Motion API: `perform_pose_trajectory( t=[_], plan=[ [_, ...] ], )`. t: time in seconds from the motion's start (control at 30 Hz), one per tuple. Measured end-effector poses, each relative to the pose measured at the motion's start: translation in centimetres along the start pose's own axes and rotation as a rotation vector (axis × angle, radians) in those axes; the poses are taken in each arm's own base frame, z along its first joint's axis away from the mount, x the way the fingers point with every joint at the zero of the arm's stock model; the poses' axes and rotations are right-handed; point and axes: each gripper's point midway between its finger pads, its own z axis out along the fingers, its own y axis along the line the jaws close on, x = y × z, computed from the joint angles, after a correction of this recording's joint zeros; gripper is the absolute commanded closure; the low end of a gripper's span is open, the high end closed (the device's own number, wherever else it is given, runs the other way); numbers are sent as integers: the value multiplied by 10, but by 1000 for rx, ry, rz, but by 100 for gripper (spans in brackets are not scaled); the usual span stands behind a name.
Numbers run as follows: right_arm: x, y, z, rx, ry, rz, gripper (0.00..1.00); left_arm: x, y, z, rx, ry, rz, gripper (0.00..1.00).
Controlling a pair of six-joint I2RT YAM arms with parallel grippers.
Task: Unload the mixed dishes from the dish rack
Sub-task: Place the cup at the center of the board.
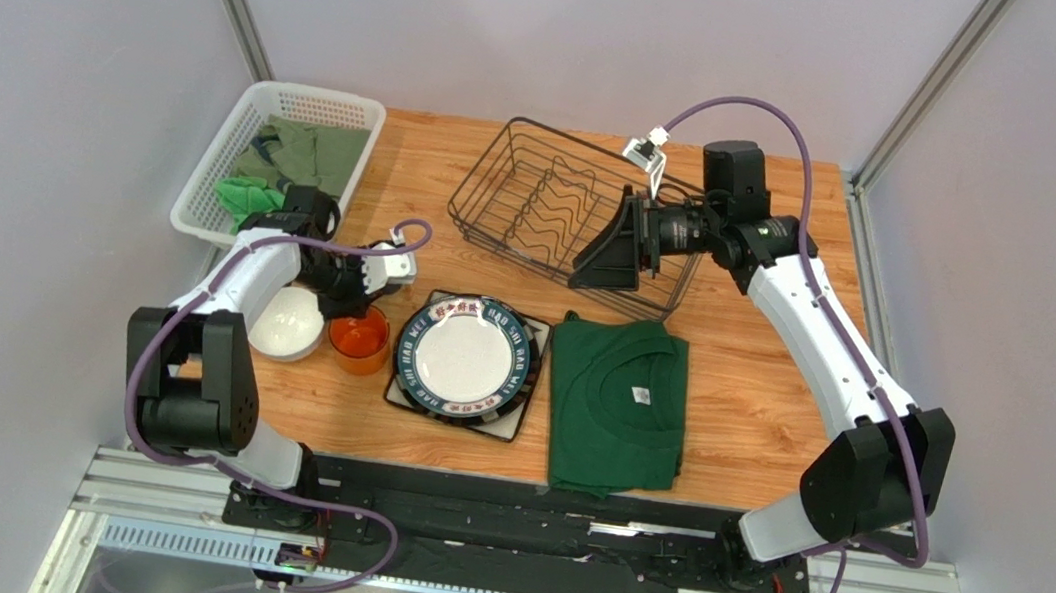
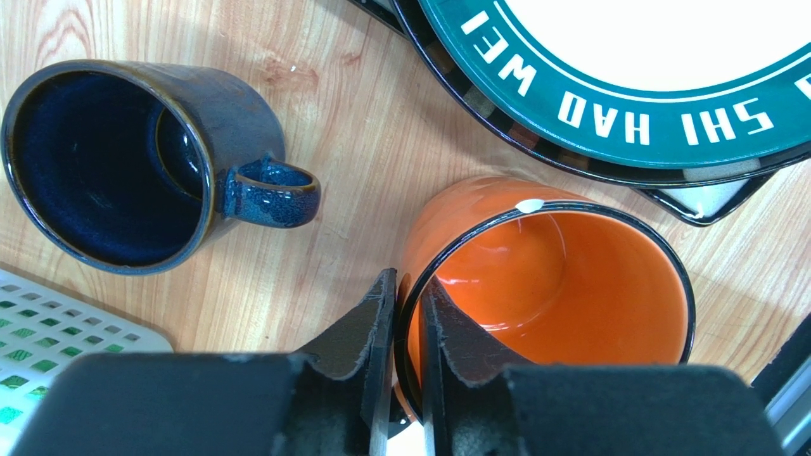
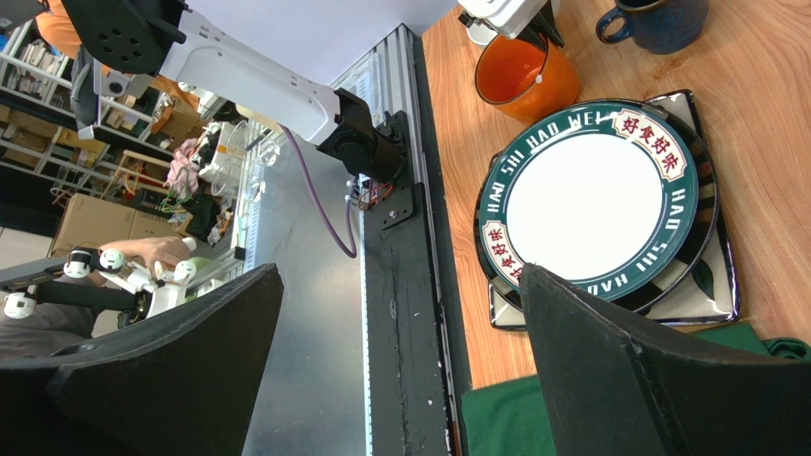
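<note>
The white bowl (image 1: 286,323) rests on the bench (image 1: 749,399) at far left. The left fingers (image 2: 376,318) clamp the wall of the orange mug (image 2: 571,275), which stands upright beside the stacked plates (image 1: 467,354). The right fingers (image 3: 628,380) stand wide open over the right end of the dish rack (image 1: 530,206).

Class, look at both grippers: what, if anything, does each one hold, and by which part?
The left gripper pinches the orange mug by its wall at the rim, one finger inside, one outside. The right gripper is open and holds nothing.

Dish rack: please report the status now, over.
Left hand shut on orange mug rim. Right hand open beside dish rack. Rack looks empty. Nothing in the way.
</note>
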Motion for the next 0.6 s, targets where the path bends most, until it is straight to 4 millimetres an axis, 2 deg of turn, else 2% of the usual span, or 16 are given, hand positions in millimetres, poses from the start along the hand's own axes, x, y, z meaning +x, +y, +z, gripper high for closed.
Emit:
perform_pose_trajectory(
  t=[0.13, 0.37, 0.6],
  plan=[
    [-1, 1, -1, 3, -2, -7, 1, -1, 0, -2, -4, -5, 0, 69],
    [-2, 4, -2, 10, -7, -20, 1, -9, 0, -10, -30, -30, 13, 64],
    [0, 7, -3, 11, -8, -29, 1, -11, -6, -16, -26, -31, 6, 52]
  ],
)
